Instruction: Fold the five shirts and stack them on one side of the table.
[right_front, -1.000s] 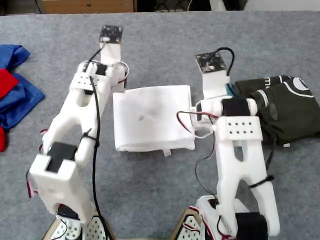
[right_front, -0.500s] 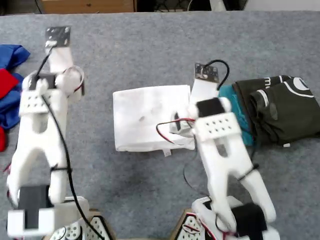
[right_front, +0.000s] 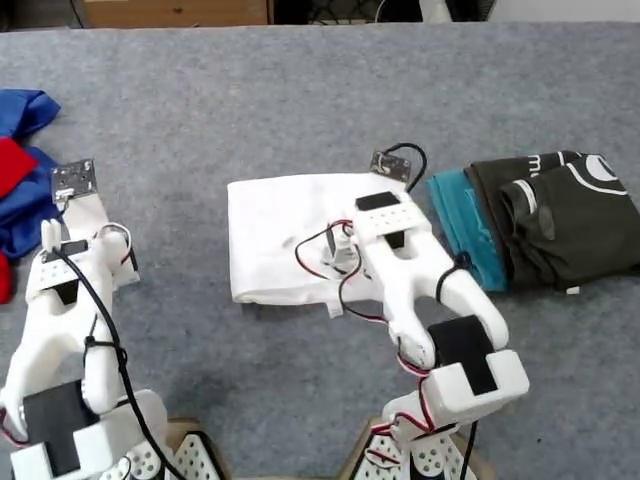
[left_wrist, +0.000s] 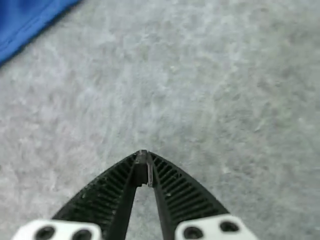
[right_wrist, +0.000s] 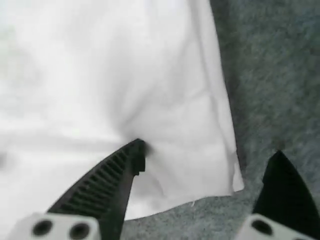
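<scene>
A folded white shirt (right_front: 290, 240) lies flat in the middle of the grey table. My right gripper (right_front: 386, 178) is at its right edge, open; in the right wrist view (right_wrist: 207, 160) one finger rests on the white shirt (right_wrist: 100, 75) and the other stands over bare table beyond the hem. A teal shirt (right_front: 462, 228) and a dark shirt (right_front: 560, 215) lie folded together at the right. Blue shirts (right_front: 35, 190) and a red shirt (right_front: 12, 165) lie crumpled at the left edge. My left gripper (right_front: 78, 200) is beside them, shut and empty (left_wrist: 142, 159) above bare table, with blue cloth (left_wrist: 25, 20) ahead.
The grey table (right_front: 300, 90) has free room along its back and between the white shirt and the blue heap. A wooden cabinet (right_front: 175, 10) stands beyond the far edge. The arm bases (right_front: 300, 460) occupy the near edge.
My left arm swung away from the white shirt's left edge to the blue heap. My right arm shifted left from beside the dark shirt onto the white shirt's right edge.
</scene>
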